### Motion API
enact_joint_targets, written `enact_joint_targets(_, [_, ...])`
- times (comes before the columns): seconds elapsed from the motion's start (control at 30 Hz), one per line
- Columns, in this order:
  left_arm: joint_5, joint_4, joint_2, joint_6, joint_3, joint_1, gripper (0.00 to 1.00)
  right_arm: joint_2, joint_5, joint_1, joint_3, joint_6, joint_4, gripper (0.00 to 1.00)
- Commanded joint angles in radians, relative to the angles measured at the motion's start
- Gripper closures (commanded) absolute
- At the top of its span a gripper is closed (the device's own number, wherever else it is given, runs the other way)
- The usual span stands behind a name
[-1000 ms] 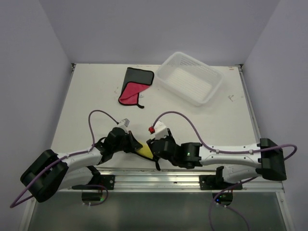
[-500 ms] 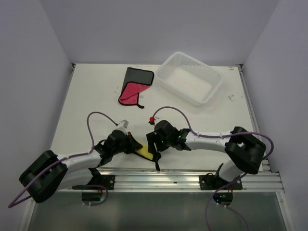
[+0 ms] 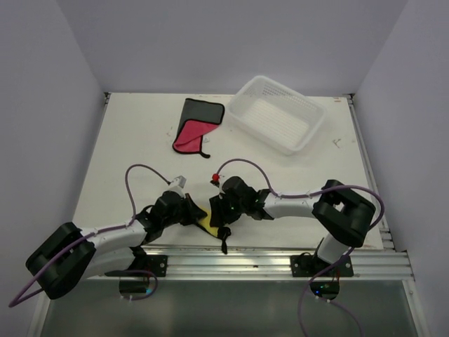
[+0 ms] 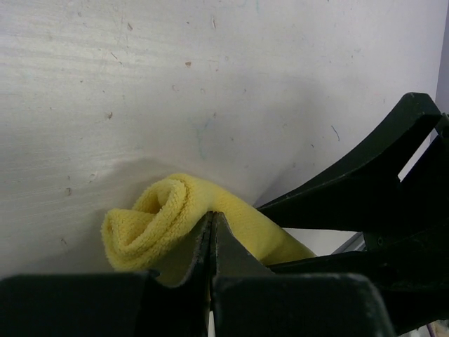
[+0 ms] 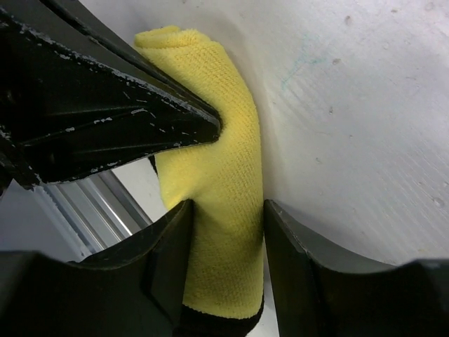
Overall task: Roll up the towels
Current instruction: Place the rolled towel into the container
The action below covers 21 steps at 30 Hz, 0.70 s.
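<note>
A yellow towel lies rolled up near the table's front edge, its spiral end facing the left wrist camera. My left gripper is shut, and its joined tips press on top of the roll. From the other side my right gripper straddles the roll, with a finger against each side of it. The roll's black hem lies under the right wrist. A second towel, black and red, lies folded flat at the far side of the table.
A white plastic basket sits at the back right, beside the black and red towel. An aluminium rail runs along the table's front edge just in front of the roll. A black loop hangs from the yellow towel over that edge.
My right arm has bent in and moved its gripper left and farther onto the roll, and its jaws have narrowed around the roll. The left gripper has stayed shut on top of it.
</note>
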Motion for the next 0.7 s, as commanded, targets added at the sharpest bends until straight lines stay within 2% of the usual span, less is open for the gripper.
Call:
enact_joint_targets(0.0, [-0.062,-0.125,-0.009,0.01,-0.04,-0.009,0.99,0.05,0.017,0.031,-0.019,-0.019,-0.045,0.51])
enact_joint_targets(0.13, [-0.063,-0.134,-0.022,0.006,-0.042,-0.009,0.99,0.073,0.094,0.078,-0.014,-0.042,-0.111,0.58])
enact_joint_targets(0.17, [-0.062,-0.135,-0.024,0.006,-0.039,-0.007,0.99,0.075,0.103,0.086,-0.01,-0.044,-0.121,0.65])
enact_joint_targets(0.23, [-0.094,-0.151,-0.027,0.009,-0.028,-0.009,0.99,0.075,0.124,0.104,0.001,-0.044,-0.143,0.7])
enact_joint_targets(0.33, [-0.137,-0.22,-0.029,0.053,0.05,-0.002,0.98,0.067,0.169,0.124,0.02,-0.053,-0.179,0.82])
enact_joint_targets(0.37, [-0.158,-0.25,-0.022,0.073,0.126,-0.001,0.98,0.063,0.186,0.129,0.024,-0.055,-0.191,0.9])
enact_joint_targets(0.4, [-0.184,-0.34,-0.018,0.09,0.169,0.002,0.97,0.06,0.202,0.134,0.027,-0.053,-0.2,0.93])
enact_joint_targets(0.47, [-0.258,-0.41,-0.01,0.133,0.287,0.014,0.94,0.04,0.248,0.137,0.033,-0.053,-0.229,1.0])
enact_joint_targets(0.67, [-0.33,-0.545,-0.041,0.246,0.499,0.096,0.91,-0.019,0.451,0.138,0.084,-0.073,-0.348,1.0])
